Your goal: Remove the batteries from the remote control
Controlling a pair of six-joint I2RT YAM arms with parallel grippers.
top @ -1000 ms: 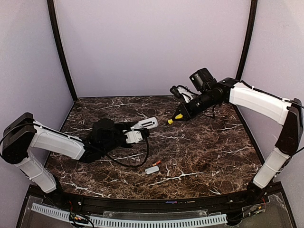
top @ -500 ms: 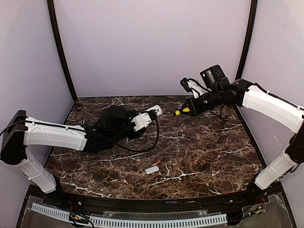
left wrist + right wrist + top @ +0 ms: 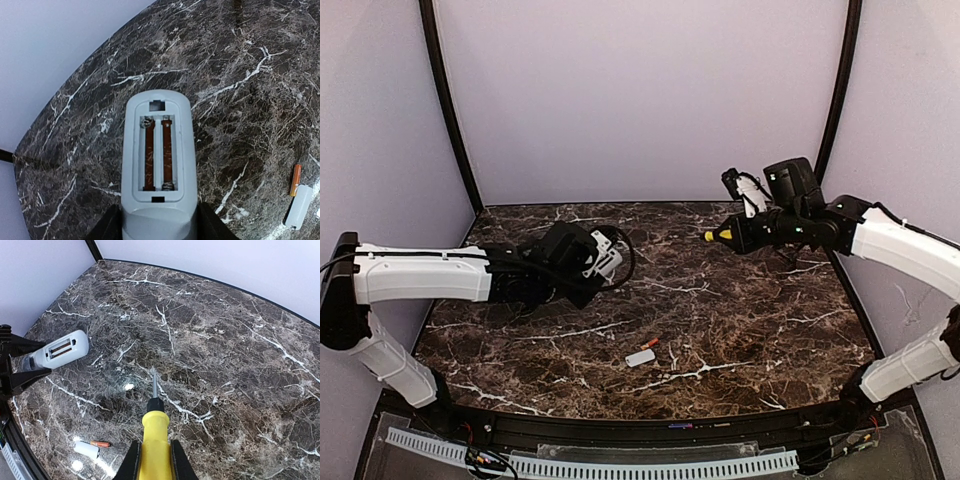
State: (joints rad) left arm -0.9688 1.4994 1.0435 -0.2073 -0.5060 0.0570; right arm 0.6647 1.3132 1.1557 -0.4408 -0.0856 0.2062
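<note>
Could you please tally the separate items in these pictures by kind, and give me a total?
White remote control: 1
Reddish-orange batteries: 3 (2 in the remote's open recess, 1 loose on the table)
White cover piece: 1
Yellow-handled screwdriver: 1
Total: 6

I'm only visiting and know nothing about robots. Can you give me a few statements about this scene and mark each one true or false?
1. The left fingers hold the white remote with its recess uncovered. True.
2. The right fingers hold scissors. False: they hold a yellow-handled screwdriver.
3. An orange battery lies on the table next to a small white cover. True.
4. The screwdriver's tip touches the remote. False: the two are well apart.
</note>
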